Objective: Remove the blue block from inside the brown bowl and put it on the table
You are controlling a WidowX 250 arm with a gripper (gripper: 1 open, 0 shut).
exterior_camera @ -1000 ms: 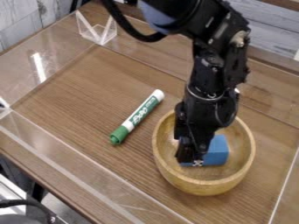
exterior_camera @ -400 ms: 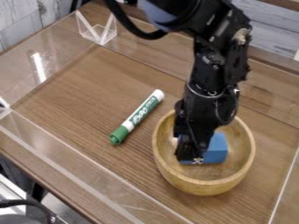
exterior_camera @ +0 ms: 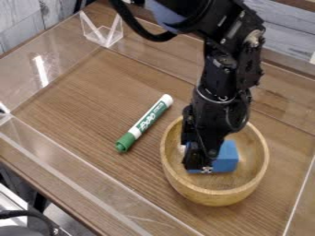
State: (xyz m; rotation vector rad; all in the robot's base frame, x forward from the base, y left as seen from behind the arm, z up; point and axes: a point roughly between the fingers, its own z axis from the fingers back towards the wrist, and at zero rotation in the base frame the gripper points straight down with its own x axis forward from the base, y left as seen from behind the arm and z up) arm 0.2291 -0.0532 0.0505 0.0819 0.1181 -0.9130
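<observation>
The black robot arm [exterior_camera: 226, 60] reaches down into the brown bowl [exterior_camera: 185, 182]. Its fingers [exterior_camera: 208, 159] meet the blue block [exterior_camera: 223, 158]; grip unclear.

The robot arm [exterior_camera: 222, 78] is nearly all black, a chunky upper part narrowing to angular, jointed pieces lower down. Its surface is busy with small edges and recesses, and pale glints catch on the dark casing (tiny ones, too small to tell screws from shine). A muted blue-grey sheen colours the rounded section at the top. A thick, smooth black cable [exterior_camera: 133, 22] curves out beside it in a loop. The gripper [exterior_camera: 200, 153] is black as well, with slim, irregularly outlined parts.
</observation>
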